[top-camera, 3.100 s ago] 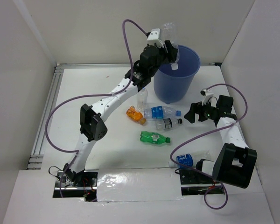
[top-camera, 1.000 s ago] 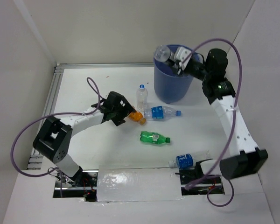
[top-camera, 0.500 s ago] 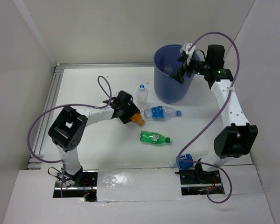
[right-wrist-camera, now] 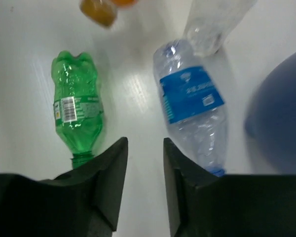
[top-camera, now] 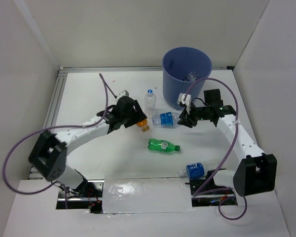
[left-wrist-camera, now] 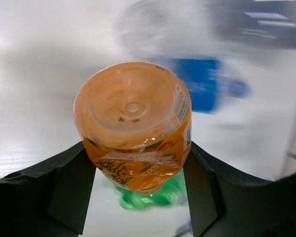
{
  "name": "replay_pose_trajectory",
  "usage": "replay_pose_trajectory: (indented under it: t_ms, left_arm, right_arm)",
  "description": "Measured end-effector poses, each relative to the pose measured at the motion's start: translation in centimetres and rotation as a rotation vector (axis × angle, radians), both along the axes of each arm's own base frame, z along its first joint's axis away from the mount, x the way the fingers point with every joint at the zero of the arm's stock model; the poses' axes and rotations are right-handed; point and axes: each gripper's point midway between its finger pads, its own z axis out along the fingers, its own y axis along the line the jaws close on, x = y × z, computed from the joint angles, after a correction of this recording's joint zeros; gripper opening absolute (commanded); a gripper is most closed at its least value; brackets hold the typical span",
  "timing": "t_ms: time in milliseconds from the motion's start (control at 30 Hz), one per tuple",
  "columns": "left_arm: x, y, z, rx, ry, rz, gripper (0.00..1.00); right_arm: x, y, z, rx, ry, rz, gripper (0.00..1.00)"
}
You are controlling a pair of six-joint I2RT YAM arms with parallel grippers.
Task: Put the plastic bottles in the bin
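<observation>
My left gripper [top-camera: 133,116] is shut on the orange bottle [left-wrist-camera: 133,113], its fingers pressing both sides; the bottle's cap end [top-camera: 143,125] points down toward the table. My right gripper [right-wrist-camera: 145,148] hangs open over bare table, between the green bottle [right-wrist-camera: 78,106] and a clear blue-labelled bottle [right-wrist-camera: 192,103], both lying down. In the top view that gripper [top-camera: 184,117] sits just right of the blue-labelled bottle [top-camera: 165,119]. The blue bin [top-camera: 186,74] stands behind it, with a clear bottle [top-camera: 191,76] inside.
A clear bottle [top-camera: 150,100] stands upright left of the bin. A squat blue-labelled bottle [top-camera: 194,169] lies near the right arm's base. The green bottle [top-camera: 163,145] lies mid-table. White walls close in on three sides; a metal rail [top-camera: 52,113] runs along the left.
The right arm let its bottle fall into the bin, then swung out over the table beside the blue-labelled bottle. The left gripper closed on the orange bottle and tipped it up.
</observation>
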Motion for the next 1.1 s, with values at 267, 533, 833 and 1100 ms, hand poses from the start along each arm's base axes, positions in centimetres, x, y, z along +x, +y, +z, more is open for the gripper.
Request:
replay_pose_trajectory:
  t_ms: [267,533,833,1100]
  left_arm:
    - [2.4,-1.7,26.9,-0.112,-0.716,-0.151,0.0]
    - [11.0,-7.8,38.6,-0.159,-1.032,-0.09,0.03]
    - [19.1,-16.4,25.1,0.056,-0.868,-0.161,0.98]
    - [18.7,-16.2,25.2,0.077,-0.865,-0.177,1.0]
  right_arm:
    - [0.8,-0.8,-5.0,-0.162,-0.051,-0.036,1.0]
    - [3.1,0.1,-7.9,-0.289,-0.172,-0.043,1.0]
    - [5.0,0.0,-8.0,-0.354,-0.274,-0.106,1.0]
    - [4.2,0.0,-12.0,-0.422,-0.242,-0.037,1.0]
